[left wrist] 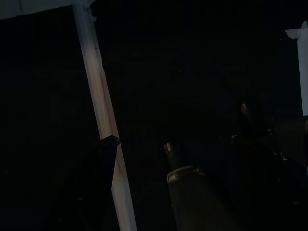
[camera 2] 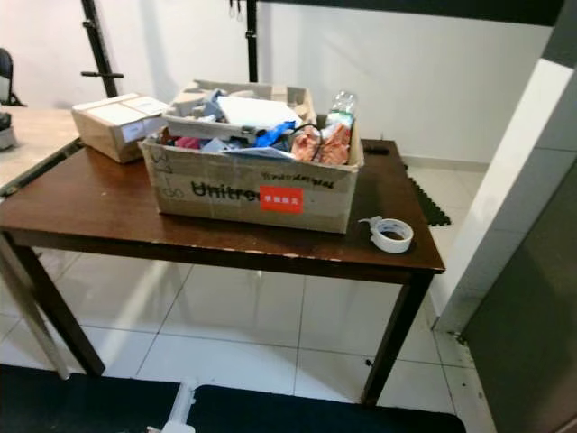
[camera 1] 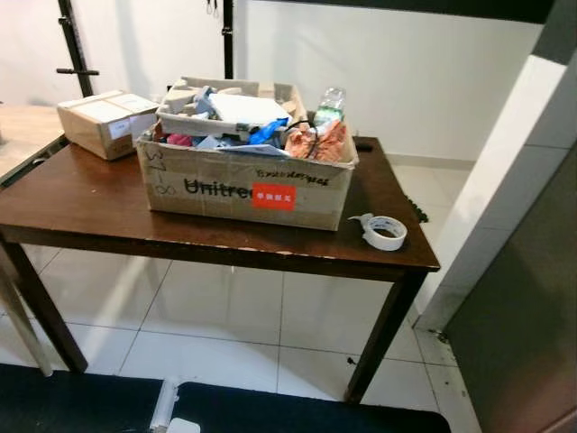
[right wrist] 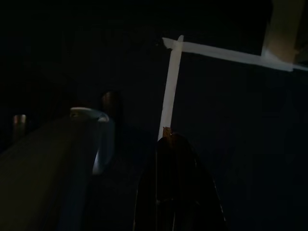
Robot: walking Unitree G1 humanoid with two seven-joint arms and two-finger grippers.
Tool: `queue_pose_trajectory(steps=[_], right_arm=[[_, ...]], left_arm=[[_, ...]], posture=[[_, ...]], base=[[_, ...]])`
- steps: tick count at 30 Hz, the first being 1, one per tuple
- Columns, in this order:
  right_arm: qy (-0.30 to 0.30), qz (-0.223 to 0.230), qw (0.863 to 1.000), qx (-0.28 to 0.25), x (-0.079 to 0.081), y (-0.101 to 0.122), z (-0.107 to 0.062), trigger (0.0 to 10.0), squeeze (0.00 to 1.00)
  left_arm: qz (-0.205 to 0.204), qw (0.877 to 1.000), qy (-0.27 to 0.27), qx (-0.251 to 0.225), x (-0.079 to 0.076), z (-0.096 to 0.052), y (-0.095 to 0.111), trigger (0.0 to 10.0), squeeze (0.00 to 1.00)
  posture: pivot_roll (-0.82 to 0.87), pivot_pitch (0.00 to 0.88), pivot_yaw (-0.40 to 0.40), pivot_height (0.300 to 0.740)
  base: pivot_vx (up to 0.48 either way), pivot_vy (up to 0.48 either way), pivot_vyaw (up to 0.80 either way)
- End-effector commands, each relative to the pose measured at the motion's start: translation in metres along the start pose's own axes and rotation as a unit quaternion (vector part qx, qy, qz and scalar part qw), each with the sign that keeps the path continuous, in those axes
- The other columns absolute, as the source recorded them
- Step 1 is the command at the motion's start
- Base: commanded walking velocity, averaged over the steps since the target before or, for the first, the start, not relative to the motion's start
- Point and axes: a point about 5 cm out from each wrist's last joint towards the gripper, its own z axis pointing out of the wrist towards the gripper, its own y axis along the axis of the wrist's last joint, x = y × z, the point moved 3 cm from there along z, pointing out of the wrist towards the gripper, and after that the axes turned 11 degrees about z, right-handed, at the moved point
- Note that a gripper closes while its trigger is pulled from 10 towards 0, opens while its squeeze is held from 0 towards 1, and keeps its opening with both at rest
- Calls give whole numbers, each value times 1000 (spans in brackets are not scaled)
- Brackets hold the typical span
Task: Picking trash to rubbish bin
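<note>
A large cardboard box point(camera 1: 243, 185) stands on a dark wooden table point(camera 1: 99, 203). It is heaped with trash: crumpled paper, blue and orange wrappers point(camera 1: 315, 142) and a smaller cardboard tray on top. A plastic bottle point(camera 1: 330, 106) stands in the box's back right corner. A roll of white tape point(camera 1: 385, 232) lies on the table to the right of the box. Both arms hang low in the dark. My left gripper point(left wrist: 111, 140) is beside a strip of white tape on a dark mat. My right gripper point(right wrist: 166, 134) is shut with nothing in it, over a dark floor marked with white tape point(right wrist: 171, 86).
A small sealed carton point(camera 1: 106, 122) sits at the table's back left. A lighter table point(camera 1: 22, 131) adjoins on the left. A grey wall and pillar point(camera 1: 514, 234) close off the right side. White floor tiles point(camera 1: 225, 316) lie under the table, with a dark mat point(camera 1: 297, 410) nearest me.
</note>
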Motion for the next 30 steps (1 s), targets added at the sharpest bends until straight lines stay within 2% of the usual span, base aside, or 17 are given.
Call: queue_pose_trajectory(steps=[1,4,24,30], right_arm=[[-4,6,1000,19,0,-12,-2,10000,0],[-4,7,1000,20,0,-12,-2,10000,0],[0,5,1000,22,5,-12,-2,10000,0],[0,5,1000,22,5,-12,-2,10000,0]], left_arm=[[-4,1000,-2,19,-2,-3,-13,10000,0],[3,1000,0,20,-1,-3,-12,10000,0],[-10,1000,-7,19,0,-2,-11,10000,0],[-12,1000,-5,19,1,-2,-11,10000,0]], posture=[[-102,144,-36,740],[-101,143,-33,740],[-97,137,-25,740],[-96,136,-26,740]], base=[[0,0,0],[0,0,0],[0,0,0],[314,0,0]])
